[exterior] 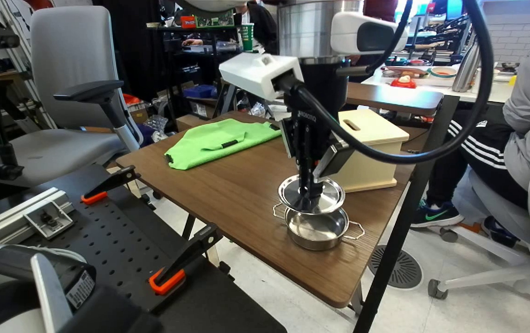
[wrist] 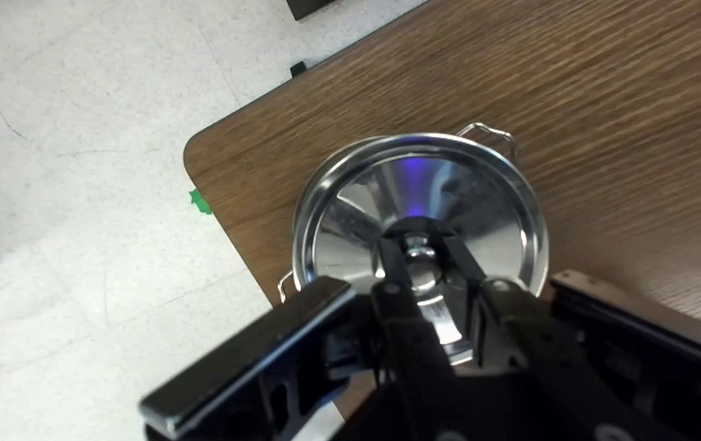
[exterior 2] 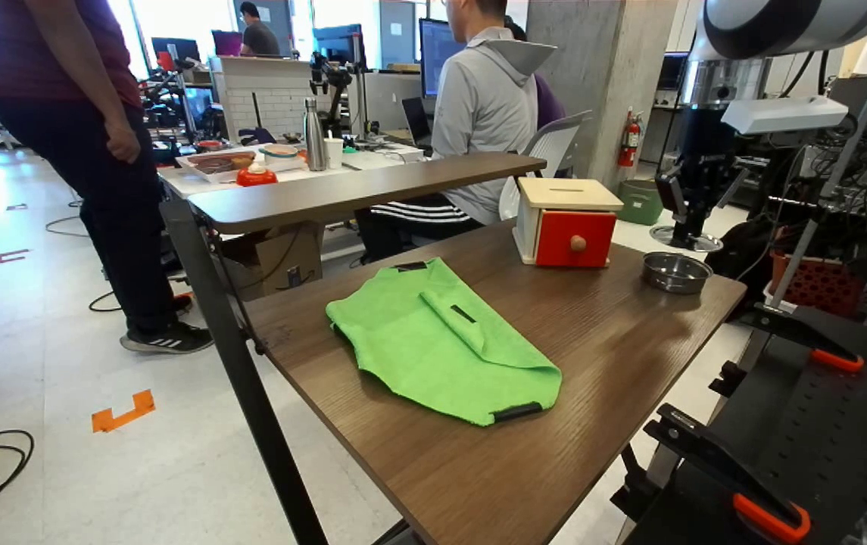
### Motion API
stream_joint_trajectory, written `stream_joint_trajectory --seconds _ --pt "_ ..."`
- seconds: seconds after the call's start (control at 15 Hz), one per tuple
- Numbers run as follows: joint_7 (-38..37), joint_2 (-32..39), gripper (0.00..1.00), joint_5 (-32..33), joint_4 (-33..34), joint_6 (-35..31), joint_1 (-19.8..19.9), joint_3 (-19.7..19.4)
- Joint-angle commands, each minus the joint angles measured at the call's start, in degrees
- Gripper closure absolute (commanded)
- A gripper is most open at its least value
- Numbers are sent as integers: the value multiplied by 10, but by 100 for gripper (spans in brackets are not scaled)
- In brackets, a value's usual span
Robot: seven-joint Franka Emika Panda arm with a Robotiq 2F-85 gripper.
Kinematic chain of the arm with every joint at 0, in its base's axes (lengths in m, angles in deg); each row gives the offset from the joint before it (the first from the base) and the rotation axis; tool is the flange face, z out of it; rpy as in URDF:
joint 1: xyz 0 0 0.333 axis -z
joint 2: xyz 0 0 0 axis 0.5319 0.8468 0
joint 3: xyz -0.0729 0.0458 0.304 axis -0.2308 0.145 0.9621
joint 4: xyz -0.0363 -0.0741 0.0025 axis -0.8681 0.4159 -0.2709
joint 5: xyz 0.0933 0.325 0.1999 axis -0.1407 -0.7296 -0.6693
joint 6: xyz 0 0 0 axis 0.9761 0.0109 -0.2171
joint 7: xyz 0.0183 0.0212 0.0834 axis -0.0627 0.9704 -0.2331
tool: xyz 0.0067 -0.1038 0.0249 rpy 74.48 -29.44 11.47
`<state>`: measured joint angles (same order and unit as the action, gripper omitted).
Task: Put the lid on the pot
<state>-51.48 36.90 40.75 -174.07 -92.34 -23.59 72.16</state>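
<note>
The lid is a shiny steel disc, seen in both exterior views [exterior: 333, 196] [exterior 2: 708, 243] and in the wrist view [wrist: 479, 202]. My gripper [wrist: 425, 260] is shut on the lid's knob and holds the lid roughly level. The gripper also shows in both exterior views [exterior: 310, 190] [exterior 2: 684, 229]. The steel pot [exterior: 316, 238] [exterior 2: 675, 276] stands upright and uncovered on the table near its corner. The lid hangs a little above the pot, with a gap between them. In the wrist view the lid hides most of the pot [wrist: 318, 173]; a rim sliver and both handles show.
A tan wooden box [exterior: 371, 171] with a red drawer front [exterior 2: 573, 241] stands on the table close to the pot. A green cloth [exterior: 227, 138] [exterior 2: 448, 356] lies farther along the table. The table's rounded corner [wrist: 203, 147] is close beside the pot.
</note>
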Motion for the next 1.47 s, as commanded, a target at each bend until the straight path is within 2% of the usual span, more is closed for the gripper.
stream_joint_trajectory --seconds 0.0,0.8,1.33,1.4 --pt "-17 37 95 15 32 11 -5 -10" --pt "-31 91 95 17 69 17 -13 -19" --pt "-27 89 94 13 63 11 -12 -14" --pt "-27 89 55 13 63 12 -12 -15"
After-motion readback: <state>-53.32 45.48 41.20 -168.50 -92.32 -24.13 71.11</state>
